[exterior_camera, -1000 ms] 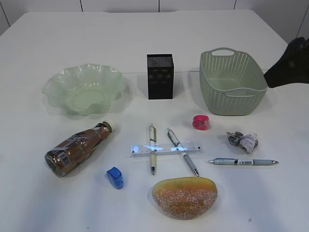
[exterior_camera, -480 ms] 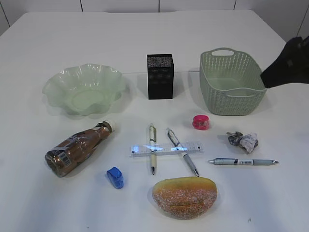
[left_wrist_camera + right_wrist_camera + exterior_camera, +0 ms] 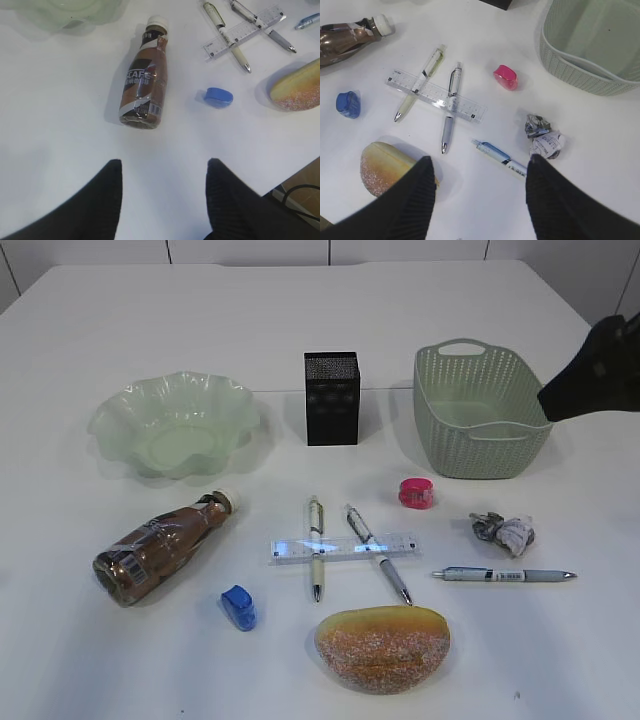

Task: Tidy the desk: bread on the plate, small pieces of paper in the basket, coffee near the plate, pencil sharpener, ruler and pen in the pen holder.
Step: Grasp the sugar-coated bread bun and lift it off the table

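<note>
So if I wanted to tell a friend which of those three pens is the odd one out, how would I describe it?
Start at the pale green basket on the right side of the table. In front of it sits a crumpled paper ball, and just in front of that lies the pen. Unlike the other two pens, which lie under the clear ruler, it lies alone and sideways.

On the white worktop (image 3: pixel 420 300) the ruffled pale green plate (image 3: pixel 175 425) stands at the left, the black mesh pen holder (image 3: pixel 332 398) upright in the middle, and the green woven basket (image 3: pixel 480 410) at the right. The coffee (image 3: pixel 165 545) lies on its side below the plate. The clear ruler (image 3: pixel 343 547) rests across two pens. The bread (image 3: pixel 383 646) lies nearest the front edge. Crumpled paper (image 3: pixel 505 532), possibly two pieces, lies below the basket.
</note>
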`<action>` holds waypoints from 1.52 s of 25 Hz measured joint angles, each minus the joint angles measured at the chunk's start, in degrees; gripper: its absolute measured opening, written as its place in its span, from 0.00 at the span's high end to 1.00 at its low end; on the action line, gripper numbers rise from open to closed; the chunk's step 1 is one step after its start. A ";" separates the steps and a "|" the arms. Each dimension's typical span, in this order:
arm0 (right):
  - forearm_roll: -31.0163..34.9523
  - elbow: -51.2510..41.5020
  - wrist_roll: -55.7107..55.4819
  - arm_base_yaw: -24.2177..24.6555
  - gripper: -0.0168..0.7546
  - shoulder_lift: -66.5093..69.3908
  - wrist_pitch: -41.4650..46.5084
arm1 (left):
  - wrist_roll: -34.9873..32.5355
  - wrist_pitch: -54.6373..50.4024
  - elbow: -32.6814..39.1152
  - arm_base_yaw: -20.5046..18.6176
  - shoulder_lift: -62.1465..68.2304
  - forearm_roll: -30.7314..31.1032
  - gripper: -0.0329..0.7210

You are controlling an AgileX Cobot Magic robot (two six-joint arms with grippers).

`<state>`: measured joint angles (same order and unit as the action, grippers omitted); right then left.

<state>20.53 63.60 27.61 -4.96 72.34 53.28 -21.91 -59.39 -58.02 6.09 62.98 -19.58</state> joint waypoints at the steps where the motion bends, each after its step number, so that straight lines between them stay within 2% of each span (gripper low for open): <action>1: 0.00 0.00 0.00 0.00 0.38 0.00 0.00 | 0.00 0.00 0.00 0.00 0.00 0.00 0.45; 19: 0.00 0.00 0.60 0.00 0.38 0.00 1.58 | -0.01 0.64 0.00 0.00 0.00 -0.09 0.45; 23: 0.78 0.00 5.03 0.00 0.38 0.00 4.60 | -0.11 0.64 0.00 0.00 0.00 -0.09 0.45; 29: 6.80 0.00 16.20 0.00 0.38 0.00 10.58 | -0.11 0.64 0.00 0.00 0.00 -0.84 0.45; 38: 9.34 0.03 25.57 -0.44 0.38 0.00 16.36 | -0.11 0.78 0.00 0.00 0.10 -2.38 0.45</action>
<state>29.87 63.63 53.18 -5.41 72.34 69.64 -22.02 -58.60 -58.02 6.09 63.08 -21.96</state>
